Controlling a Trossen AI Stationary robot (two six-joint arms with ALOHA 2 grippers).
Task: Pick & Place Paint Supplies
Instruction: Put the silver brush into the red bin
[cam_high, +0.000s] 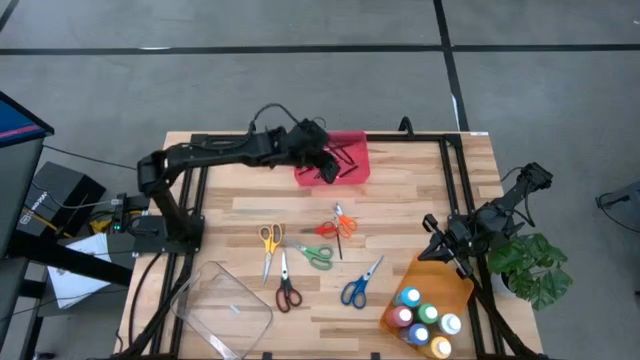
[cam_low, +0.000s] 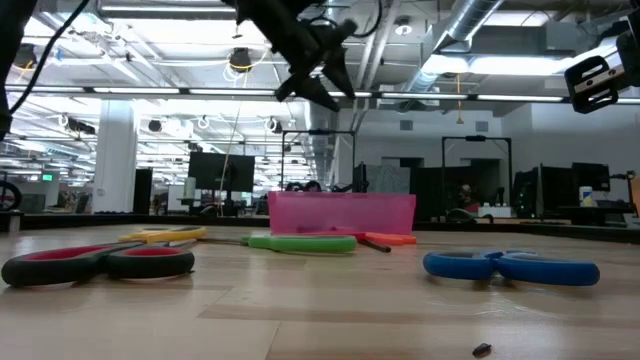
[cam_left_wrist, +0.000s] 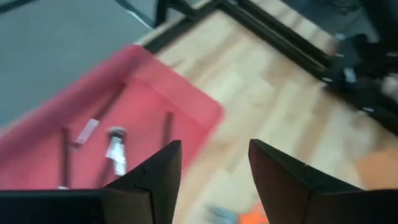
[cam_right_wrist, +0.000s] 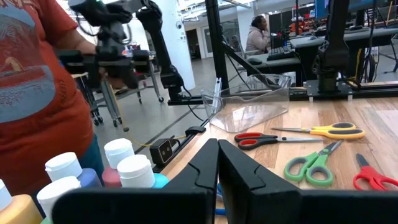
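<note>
now the left pincer (cam_high: 325, 158) hangs over the red tray (cam_high: 352, 143), fingers apart and empty, dark brush sticks (cam_high: 338, 162) lying inside. right pincer (cam_high: 437, 247), closed, waits beside the paint bottles (cam_high: 424, 318). 6 scissors (cam_high: 312, 253) lie mid-bench.

Bright overhead light; wrist blur.

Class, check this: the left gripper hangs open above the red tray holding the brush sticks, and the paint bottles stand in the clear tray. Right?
Not quite. The high view shows the paint bottles standing in the orange tray, not the clear tray. The left gripper does hang open above the red tray with the brush sticks.
</note>
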